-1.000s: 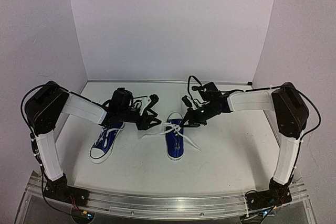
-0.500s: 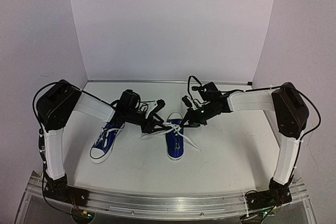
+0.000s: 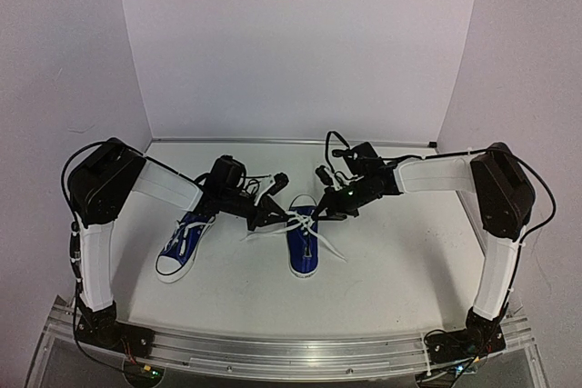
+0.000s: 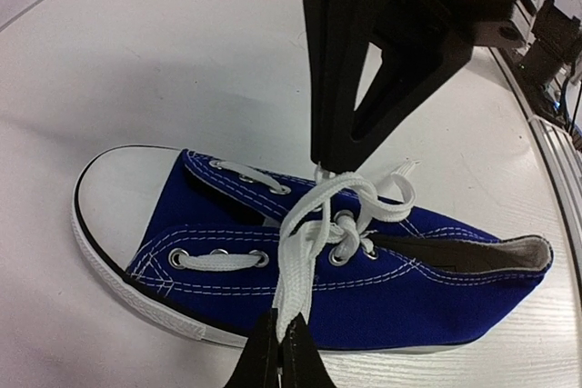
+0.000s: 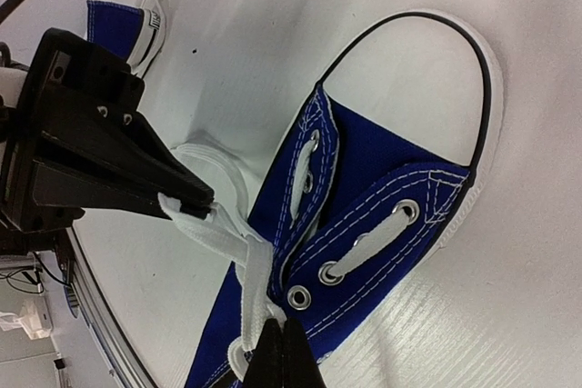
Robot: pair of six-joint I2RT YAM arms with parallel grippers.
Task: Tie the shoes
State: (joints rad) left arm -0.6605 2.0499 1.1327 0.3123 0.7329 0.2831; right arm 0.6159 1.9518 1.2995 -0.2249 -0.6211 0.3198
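Note:
Two blue canvas shoes lie on the white table. The left shoe [image 3: 182, 244] lies apart and untouched. The middle shoe [image 3: 304, 247] has white laces [image 3: 300, 221] crossed in a loose knot over its tongue. My left gripper [image 3: 278, 212] is at that shoe's left side, shut on a lace strand [image 4: 293, 288] pulled out from the knot. My right gripper [image 3: 326, 210] is at its right side, shut on another lace strand [image 5: 255, 288]. In the left wrist view the shoe [image 4: 418, 306] stands upright below the gripper [image 4: 279, 332]. In the right wrist view the right gripper [image 5: 283, 332] pinches lace beside the eyelets.
White walls close in the table at the back and both sides. Loose lace ends trail on the table left [image 3: 255, 234] and right [image 3: 335, 251] of the middle shoe. The arm bases stand on a metal rail [image 3: 291, 352] at the near edge.
My left arm has moved right, bringing its gripper closer to the middle shoe. The right arm and both shoes have stayed put.

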